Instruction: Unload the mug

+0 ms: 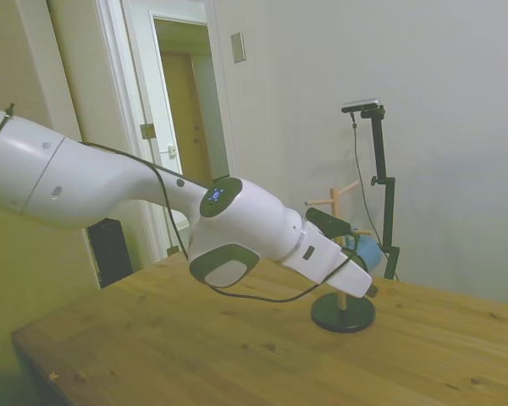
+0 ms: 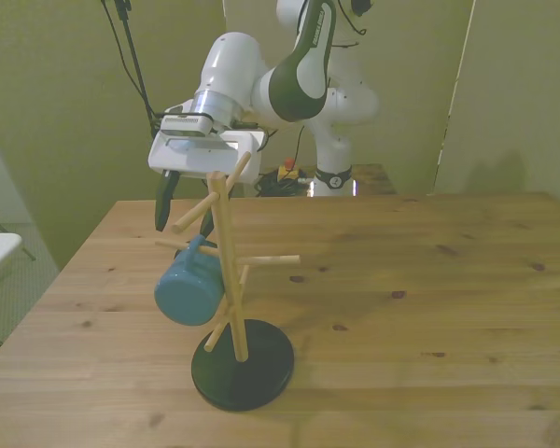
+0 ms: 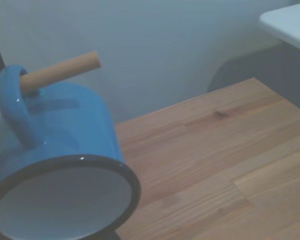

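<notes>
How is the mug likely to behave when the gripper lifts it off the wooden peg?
The mug looks rigid and glossy, so possibly slippery. Hanging only by its handle on the peg, it may swing when touched. The rack looks slender and might tip.

No legible text, label, brand, number or sign is appearing in any view — the surfaces in sight are showing no lettering that can be read.

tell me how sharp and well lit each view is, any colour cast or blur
Side view: dim and soft, greenish toward the picture's left; the arm hides most of the mug. Front view: yellow-green cast, fairly sharp; the mug and the open hand read clearly. Wrist view: bluish and soft, the mug close and slightly blurred, a small glint on its dark rim.
</notes>
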### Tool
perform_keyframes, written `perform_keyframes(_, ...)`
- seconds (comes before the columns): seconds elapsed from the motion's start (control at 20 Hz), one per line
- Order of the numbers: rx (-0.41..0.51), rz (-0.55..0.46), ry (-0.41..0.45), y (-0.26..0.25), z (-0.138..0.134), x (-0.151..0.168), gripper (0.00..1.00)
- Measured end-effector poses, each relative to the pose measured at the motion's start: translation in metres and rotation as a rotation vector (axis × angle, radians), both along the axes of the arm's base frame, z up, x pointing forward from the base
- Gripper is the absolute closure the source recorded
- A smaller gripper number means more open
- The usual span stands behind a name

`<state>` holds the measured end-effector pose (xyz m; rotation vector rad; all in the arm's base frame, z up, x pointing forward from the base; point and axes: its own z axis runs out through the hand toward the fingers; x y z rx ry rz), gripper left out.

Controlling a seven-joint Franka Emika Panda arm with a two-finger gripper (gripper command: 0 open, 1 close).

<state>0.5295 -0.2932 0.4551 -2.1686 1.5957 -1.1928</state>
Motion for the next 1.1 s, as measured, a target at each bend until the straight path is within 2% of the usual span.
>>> perform_keyframes(0.55, -0.084, 0.074, -0.001, 0.011, 0.006, 0.044, 0.0)
perform_keyframes(0.95, -0.13, 0.059, 0.016, 0.011, -0.006, 0.083, 0.0)
perform_keyframes(1.0, -0.134, 0.058, 0.019, 0.013, -0.007, 0.088, 1.0)
perform_keyframes(1.1, -0.145, 0.062, 0.022, 0.016, -0.007, 0.095, 1.0)
